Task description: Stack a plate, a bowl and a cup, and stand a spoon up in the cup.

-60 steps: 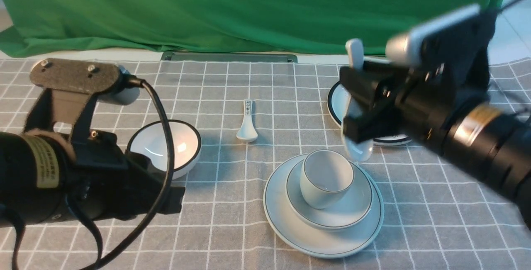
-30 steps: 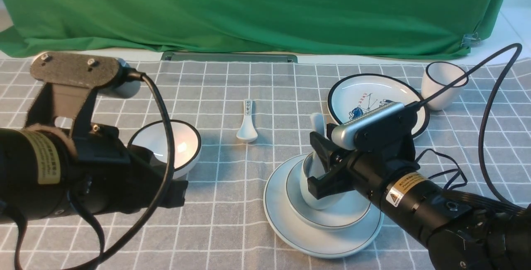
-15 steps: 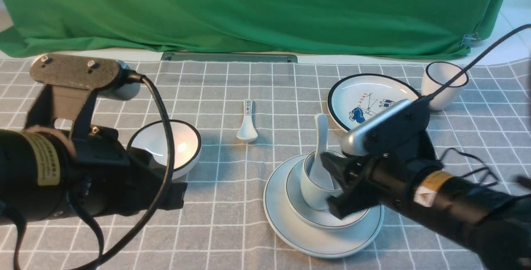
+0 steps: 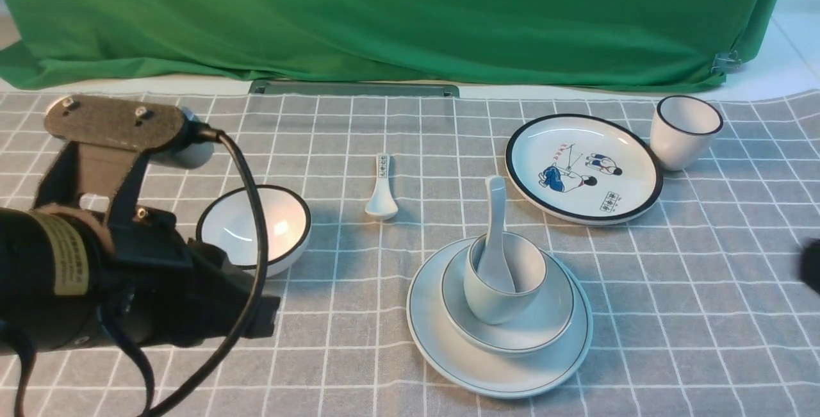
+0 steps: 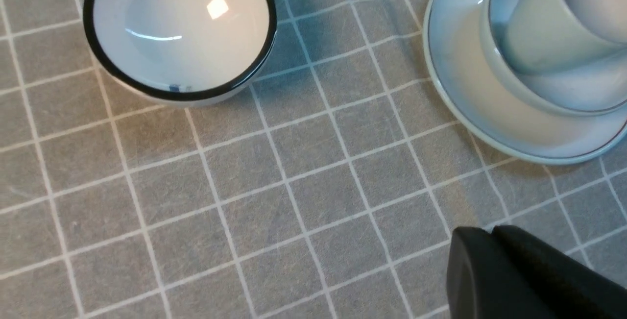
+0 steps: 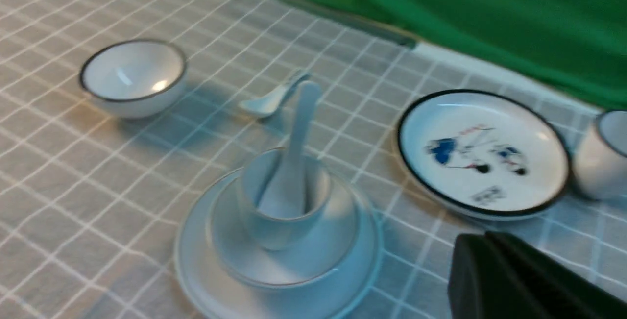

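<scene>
near the front middle of the surface, a plain all-white ceramic soup spoon [image 4: 494, 237] stands in a small handleless white cup with a thin dark rim line [image 4: 496, 302]. its scoop is down inside and its short handle leans up past the cup's far rim. the cup sits in a shallow white bowl with a thin dark rim line [image 4: 557, 321], and that bowl rests on a large plain white round plate with a thin dark rim line [image 4: 426, 327]. the stack stands free of both arms on a grey cloth with white grid lines [image 4: 359, 314].

behind it to the left lies a white spoon with dark marks on its handle [image 4: 382, 189], and farther left sits a white bowl with a thick black rim [image 4: 254, 225]. behind to the right is a black-rimmed plate with cartoon figures [image 4: 583, 167], with a white cup with a bold black rim [image 4: 684, 122] just beside it. a green cloth [image 4: 410, 13] hangs at the back.

the left end effector [image 5: 490, 245] is clenched on nothing, over bare cloth between the black-rimmed bowl and the plate. the right end effector [image 6: 482, 255] is likewise clenched and empty, off to the right and well apart from the stack.
</scene>
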`<state>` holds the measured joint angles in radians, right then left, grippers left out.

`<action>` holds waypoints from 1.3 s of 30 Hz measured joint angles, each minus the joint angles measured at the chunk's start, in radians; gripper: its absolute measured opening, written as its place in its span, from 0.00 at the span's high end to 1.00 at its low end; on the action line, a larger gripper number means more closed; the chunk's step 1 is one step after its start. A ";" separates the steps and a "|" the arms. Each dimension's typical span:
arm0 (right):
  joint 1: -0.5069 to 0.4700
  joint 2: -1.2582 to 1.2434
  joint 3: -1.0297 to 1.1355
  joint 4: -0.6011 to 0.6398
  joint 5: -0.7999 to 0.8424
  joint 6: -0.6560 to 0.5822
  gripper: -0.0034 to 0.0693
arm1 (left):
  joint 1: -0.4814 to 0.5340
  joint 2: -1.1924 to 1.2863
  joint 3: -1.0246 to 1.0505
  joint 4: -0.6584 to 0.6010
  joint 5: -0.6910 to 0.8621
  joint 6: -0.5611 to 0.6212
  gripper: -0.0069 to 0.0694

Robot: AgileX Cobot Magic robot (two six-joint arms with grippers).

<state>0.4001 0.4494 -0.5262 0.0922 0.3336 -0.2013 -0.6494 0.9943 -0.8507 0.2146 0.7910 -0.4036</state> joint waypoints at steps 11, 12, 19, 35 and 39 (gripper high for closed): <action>-0.037 -0.389 0.226 -0.016 -0.063 0.117 0.92 | 0.000 -0.070 0.006 0.027 0.051 0.032 0.90; -0.037 -0.394 0.228 -0.017 -0.066 0.118 0.91 | 0.000 -0.103 0.015 0.027 0.057 0.035 0.90; -0.037 -0.398 0.232 -0.017 -0.072 0.122 0.90 | 0.000 -0.411 0.138 0.021 0.033 0.035 0.90; -0.037 -0.398 0.232 -0.018 -0.072 0.130 0.85 | 0.000 -0.785 0.240 0.012 0.009 0.036 0.89; -0.037 -0.398 0.232 -0.018 -0.072 0.130 0.84 | 0.000 -0.786 0.240 0.011 0.007 0.062 0.89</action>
<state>0.3628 0.0517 -0.2945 0.0743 0.2615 -0.0712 -0.6494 0.2085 -0.6104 0.2256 0.7975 -0.3417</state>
